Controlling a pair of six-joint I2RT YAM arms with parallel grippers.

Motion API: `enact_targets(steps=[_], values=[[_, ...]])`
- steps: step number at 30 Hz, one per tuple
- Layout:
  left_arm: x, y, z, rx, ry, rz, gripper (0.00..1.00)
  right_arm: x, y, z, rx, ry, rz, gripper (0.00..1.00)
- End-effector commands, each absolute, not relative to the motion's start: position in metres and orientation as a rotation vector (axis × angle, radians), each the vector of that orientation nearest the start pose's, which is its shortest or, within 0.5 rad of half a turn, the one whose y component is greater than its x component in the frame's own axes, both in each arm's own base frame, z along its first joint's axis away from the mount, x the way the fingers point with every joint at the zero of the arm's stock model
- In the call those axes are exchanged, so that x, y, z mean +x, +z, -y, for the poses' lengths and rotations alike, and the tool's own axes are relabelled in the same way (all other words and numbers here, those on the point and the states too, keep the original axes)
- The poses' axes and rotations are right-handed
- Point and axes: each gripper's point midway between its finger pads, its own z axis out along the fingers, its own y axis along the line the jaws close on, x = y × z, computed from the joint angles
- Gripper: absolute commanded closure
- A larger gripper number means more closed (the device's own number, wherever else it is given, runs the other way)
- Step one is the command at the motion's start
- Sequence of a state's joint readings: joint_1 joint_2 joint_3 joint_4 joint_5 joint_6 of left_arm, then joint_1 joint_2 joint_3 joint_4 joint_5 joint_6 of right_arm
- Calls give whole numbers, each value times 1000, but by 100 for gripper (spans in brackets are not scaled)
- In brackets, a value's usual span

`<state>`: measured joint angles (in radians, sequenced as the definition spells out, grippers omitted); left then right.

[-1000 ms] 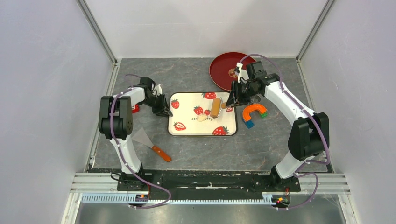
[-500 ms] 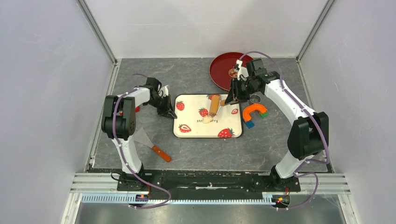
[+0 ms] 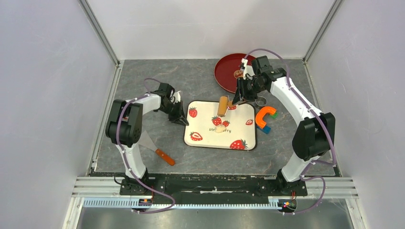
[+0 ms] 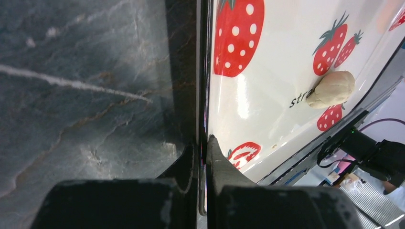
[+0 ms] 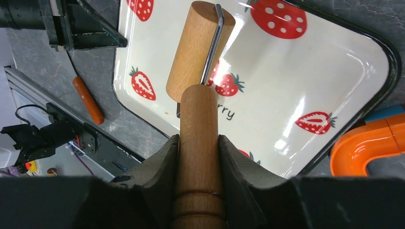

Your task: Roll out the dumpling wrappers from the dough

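A lump of pale dough [image 3: 219, 129] [image 4: 333, 89] lies near the middle of the strawberry-print tray [image 3: 210, 138] [image 4: 267, 71]. No dumpling wrappers are in view. My left gripper [image 3: 180, 118] [image 4: 203, 143] is shut on the tray's left rim, one finger outside and one inside. My right gripper [image 3: 237, 99] [image 5: 198, 138] is shut on the wooden handle of the rolling pin [image 3: 222, 106]. Its roller [image 5: 200, 47] hangs tilted over the tray's far edge, apart from the dough.
A red plate [image 3: 234, 71] sits at the back right. A metal ring cutter [image 3: 261, 101] and an orange U-shaped piece [image 3: 265, 117] [image 5: 363, 143] lie against the tray's right side. A spatula with an orange handle [image 3: 155, 148] [image 5: 88, 100] lies at the near left.
My left gripper shut on the tray's rim and moved right, and the tray with the dough slid right and nearer. The rolling pin drew back toward the tray's far edge.
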<state>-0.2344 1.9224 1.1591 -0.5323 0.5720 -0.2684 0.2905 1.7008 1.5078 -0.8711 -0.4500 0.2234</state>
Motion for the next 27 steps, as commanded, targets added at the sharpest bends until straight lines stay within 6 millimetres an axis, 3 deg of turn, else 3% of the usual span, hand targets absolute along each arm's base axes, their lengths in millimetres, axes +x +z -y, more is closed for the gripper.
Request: enact_targets(steps=[1,12,21,27], values=[[302,7,167,-93,-738,-2933,98,351,190,-186,-299,710,-2615,100],[281,1,176,-344,-848,-2879,98,346,187,-181,-339,642,-2665,100],[272,-5,175,-328,-836,-2895,98,334,195,-181,-405,542,-2763,100],[266,-12,175,-306,-795,-2925,98,325,195,-195,-463,511,-2799,100]])
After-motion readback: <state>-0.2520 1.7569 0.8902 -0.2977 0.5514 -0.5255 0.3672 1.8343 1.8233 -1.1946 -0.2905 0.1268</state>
